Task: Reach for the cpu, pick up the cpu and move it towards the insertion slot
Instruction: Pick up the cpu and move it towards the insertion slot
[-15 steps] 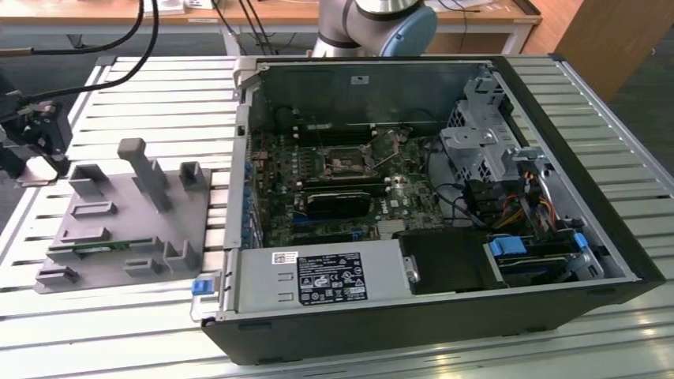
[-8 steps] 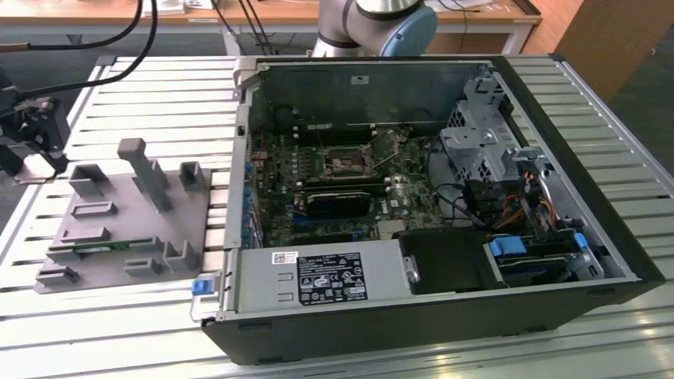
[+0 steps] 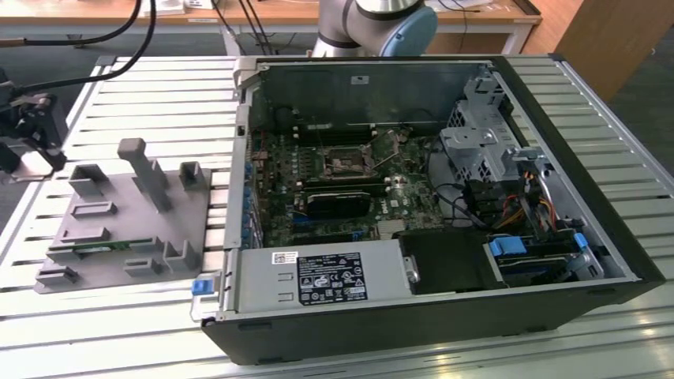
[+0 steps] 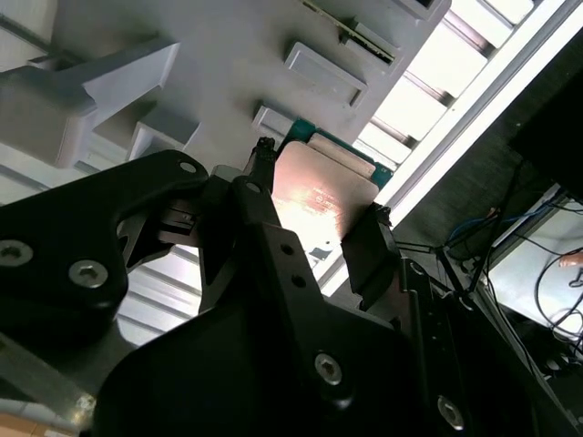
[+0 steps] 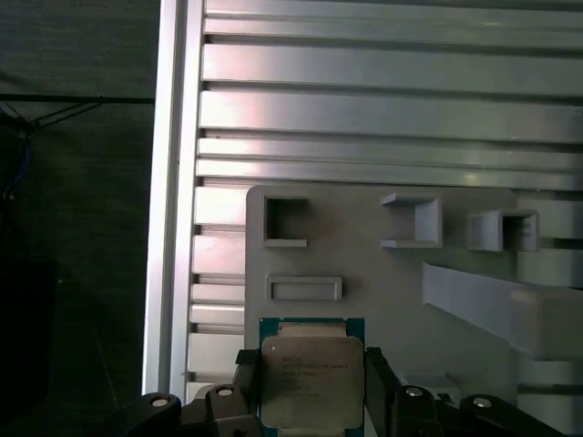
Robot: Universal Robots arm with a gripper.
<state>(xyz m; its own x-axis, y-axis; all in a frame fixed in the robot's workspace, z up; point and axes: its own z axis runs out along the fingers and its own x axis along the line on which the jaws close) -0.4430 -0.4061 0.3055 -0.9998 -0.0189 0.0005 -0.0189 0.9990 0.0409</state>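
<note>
The pincer (image 5: 310, 364) takes up the foreground of both wrist views, its black fingers (image 5: 246, 391) closed against two opposite edges of the cpu (image 5: 310, 387). The chip sits squarely between them with its silver lid facing up. A thin teal margin shows along the edge farthest from the palm. It looks lifted off the grey fixture plate (image 5: 383, 282) that lies just beyond the fingertips, though the wrist views do not make the gap underneath plain. Beyond the plate run the pale slats of the table (image 5: 364, 118).

The insertion slot (image 3: 345, 163) is well apart from the pincer, on the green board inside the open computer case (image 3: 421, 324).

The cpu is likely light, thin and quite stiff, so it needs little force. The polished lid would probably be slick under any pad, and the contact face below is easily spoiled. The side edges are the right place to hold it, as it is held here. It should be gripped evenly so it stays level, since a grip off centre could let the chip pivot or slip out flatwise.
</note>
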